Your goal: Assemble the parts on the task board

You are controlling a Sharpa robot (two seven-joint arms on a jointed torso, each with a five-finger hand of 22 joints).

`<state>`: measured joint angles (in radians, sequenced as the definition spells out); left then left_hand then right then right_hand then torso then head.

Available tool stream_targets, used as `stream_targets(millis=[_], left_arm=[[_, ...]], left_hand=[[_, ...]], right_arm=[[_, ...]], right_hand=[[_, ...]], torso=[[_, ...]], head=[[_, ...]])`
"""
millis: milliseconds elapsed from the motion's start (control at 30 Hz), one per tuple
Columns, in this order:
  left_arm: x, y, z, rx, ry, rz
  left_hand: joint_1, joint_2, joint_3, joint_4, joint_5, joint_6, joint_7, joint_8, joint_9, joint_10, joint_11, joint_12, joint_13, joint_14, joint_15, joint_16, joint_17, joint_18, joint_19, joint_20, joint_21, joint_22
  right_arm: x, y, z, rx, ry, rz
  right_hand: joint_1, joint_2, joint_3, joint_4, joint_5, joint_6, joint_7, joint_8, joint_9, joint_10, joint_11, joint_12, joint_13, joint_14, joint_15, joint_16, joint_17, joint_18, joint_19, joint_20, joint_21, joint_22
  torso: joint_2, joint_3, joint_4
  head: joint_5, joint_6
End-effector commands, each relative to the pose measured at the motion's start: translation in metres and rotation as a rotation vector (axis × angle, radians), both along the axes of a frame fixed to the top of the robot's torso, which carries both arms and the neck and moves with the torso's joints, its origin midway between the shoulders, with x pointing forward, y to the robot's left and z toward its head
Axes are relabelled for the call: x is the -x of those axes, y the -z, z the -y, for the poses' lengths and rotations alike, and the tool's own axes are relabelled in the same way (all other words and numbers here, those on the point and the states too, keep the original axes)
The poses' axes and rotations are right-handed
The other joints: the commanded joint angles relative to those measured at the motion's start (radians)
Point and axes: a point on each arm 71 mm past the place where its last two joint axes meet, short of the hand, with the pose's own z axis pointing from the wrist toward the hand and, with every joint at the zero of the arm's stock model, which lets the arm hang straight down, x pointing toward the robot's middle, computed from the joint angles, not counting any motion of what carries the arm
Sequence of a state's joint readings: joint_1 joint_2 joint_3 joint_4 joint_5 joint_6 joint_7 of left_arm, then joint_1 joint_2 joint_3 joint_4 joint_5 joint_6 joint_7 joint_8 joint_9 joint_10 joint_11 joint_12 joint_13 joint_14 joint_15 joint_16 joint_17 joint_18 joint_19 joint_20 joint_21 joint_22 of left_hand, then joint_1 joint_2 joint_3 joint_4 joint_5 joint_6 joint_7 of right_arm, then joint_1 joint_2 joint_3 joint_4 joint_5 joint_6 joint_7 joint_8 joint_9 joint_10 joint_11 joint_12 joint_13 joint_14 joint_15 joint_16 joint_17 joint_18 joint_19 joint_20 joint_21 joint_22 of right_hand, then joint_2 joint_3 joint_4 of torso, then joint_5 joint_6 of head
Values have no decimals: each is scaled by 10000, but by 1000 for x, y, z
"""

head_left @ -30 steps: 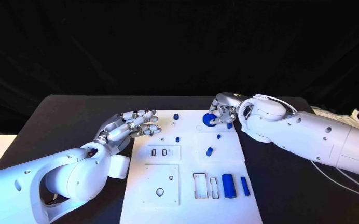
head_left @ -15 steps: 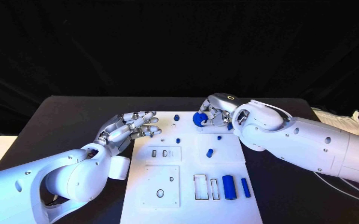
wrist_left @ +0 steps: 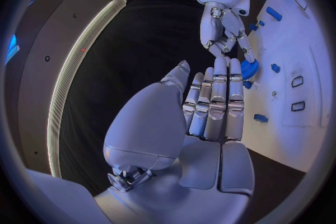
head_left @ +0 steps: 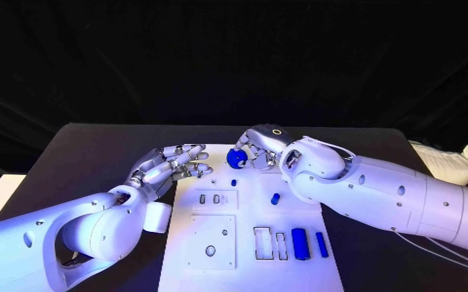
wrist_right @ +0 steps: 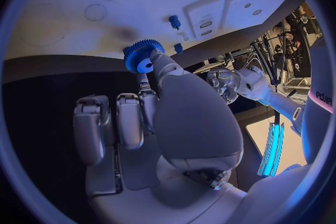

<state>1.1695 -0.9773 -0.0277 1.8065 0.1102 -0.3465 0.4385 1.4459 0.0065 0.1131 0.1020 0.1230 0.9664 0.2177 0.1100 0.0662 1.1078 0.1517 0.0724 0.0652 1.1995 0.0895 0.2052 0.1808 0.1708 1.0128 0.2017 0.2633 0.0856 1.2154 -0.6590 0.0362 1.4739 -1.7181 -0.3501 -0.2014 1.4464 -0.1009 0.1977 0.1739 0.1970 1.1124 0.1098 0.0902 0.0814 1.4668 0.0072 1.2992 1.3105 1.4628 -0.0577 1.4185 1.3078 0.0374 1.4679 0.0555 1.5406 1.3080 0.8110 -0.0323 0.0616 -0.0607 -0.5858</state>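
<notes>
Two silver, jointed metal hands on glossy white arms are recorded over a matte black bench (head_left: pixel 88 147). Task board (head_left: pixel 249 265): flat white plate, rectangular, cut with raised square panels, round holes and narrow slots; it lies in the middle of the bench, running from the near edge toward the far edge.

Gear (head_left: pixel 236 157): blue, disc-shaped, toothed around its rim, with a pale centre visible in the right wrist view (wrist_right: pixel 143 56). It is pinched between the fingertips of the right hand (head_left: pixel 255 147), just above the far end of the board, near its middle.

Left hand (head_left: pixel 172 165): nothing held, fingers extended and slightly apart, poised at the board's far left corner, near the gear but not touching it.

Other parts, all blue: a small peg (head_left: pixel 233 182) standing behind the slotted panel; a short oblong piece (head_left: pixel 275 199) near the board's middle; a broad bar (head_left: pixel 300 243) and a slim bar (head_left: pixel 321 244) lying side by side at the near right, beside rectangular slots.

Compared with one second earlier, the right hand and gear have been carried leftward from the board's far right corner, toward the left hand, which is little changed.
</notes>
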Motion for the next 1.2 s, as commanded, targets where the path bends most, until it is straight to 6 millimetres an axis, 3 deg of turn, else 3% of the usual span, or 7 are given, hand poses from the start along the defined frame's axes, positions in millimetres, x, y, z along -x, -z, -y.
stream_targets(millis=[33,300,967,1067,1167,1200], left_arm=[[1,-2,3,151,223,55],[1,-2,3,150,218,56],[0,-1,2,132,218,22],[0,-1,1,128,214,19],[0,-1,1,129,225,11],[0,-1,1,130,229,9]], left_hand=[[53,-10,5,-64,-28,-14,29,-54,-13,-12,31,-41,12,-38,44,-67,14,122,8,13,-60,-12],[53,-10,5,-64,-28,-14,29,-54,-13,-12,31,-41,12,-38,44,-67,14,122,8,13,-60,-12],[48,-11,8,-66,-29,-14,30,-57,-12,-10,32,-43,13,-41,46,-72,18,122,8,14,-63,-15],[43,-12,9,-65,-30,-14,31,-58,-11,-9,33,-43,13,-42,47,-74,19,121,7,15,-65,-17],[43,-12,9,-65,-30,-14,31,-58,-11,-9,33,-43,13,-42,47,-74,19,121,7,15,-65,-17],[43,-12,9,-65,-30,-14,31,-58,-11,-9,33,-43,13,-42,47,-74,19,121,7,15,-65,-17]], right_arm=[[0,5,-5,403,-56,163],[-5,16,-17,690,-44,-134],[-11,23,-25,956,320,55],[-12,23,-25,998,392,20],[-13,24,-24,1069,548,-51],[-14,24,-24,1084,586,-67]], right_hand=[[-26,81,76,7,-4,543,-207,60,36,147,-24,-47,747,676,-51,5,419,-194,585,-74,32,1885],[-124,73,122,-2,-87,547,-200,21,32,126,-17,-88,742,667,-46,-18,395,-186,565,-71,20,1854],[-557,-76,184,41,-275,354,-100,-212,-28,-26,63,-458,581,617,14,-175,209,-141,452,-27,-55,1667],[-732,-177,155,92,-398,65,1,-305,-95,-100,144,-626,500,601,74,-229,150,-125,408,14,-85,1595],[-993,-296,123,216,-582,-996,231,-309,-199,-304,346,-1090,259,583,236,-297,86,-94,322,146,-146,1454],[-1035,-315,122,244,-633,-1095,256,-307,-187,-331,373,-1151,231,580,264,-309,75,-90,312,178,-154,1438]], torso=[[4,4,16],[6,13,-30],[6,23,-27],[6,23,-26],[3,18,-26],[1,20,-24]], head=[[30,-29],[76,-45],[37,-66],[32,-70],[23,-66],[18,-59]])
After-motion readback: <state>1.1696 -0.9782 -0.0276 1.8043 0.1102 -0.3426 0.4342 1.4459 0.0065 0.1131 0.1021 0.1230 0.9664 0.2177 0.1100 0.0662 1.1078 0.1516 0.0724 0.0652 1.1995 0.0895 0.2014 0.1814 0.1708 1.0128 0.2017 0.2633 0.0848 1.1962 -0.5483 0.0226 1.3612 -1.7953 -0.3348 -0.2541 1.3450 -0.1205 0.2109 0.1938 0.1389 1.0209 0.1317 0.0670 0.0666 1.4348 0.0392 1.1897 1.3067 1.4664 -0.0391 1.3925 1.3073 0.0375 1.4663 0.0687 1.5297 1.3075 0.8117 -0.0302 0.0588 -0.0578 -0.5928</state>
